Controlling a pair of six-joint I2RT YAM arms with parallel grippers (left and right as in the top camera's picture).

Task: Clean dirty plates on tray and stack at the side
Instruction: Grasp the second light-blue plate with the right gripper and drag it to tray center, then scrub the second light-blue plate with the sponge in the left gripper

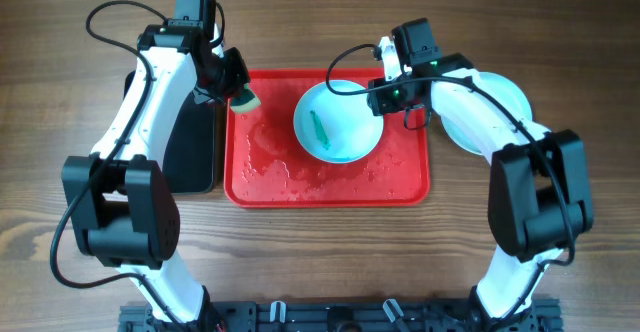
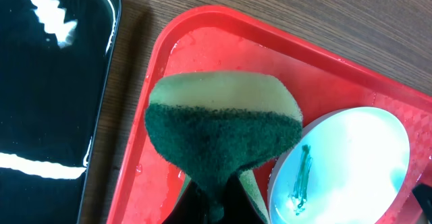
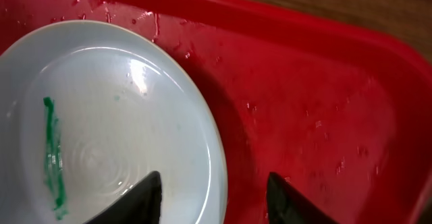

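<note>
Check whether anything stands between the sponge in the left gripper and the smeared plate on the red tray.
Nothing visible does. Only bare wet tray lies between the sponge and the plate. The right gripper straddles the plate's far rim with open jaws, clear of that path.

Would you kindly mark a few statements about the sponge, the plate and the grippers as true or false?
1. The left gripper pinches a sponge. True.
2. The plate on the red tray is clean. False: it bears a green smear.
3. The right gripper stands open astride the plate's rim. True.
4. The sponge rests on the plate. False: it hangs over the tray's corner, apart from the plate.
</note>
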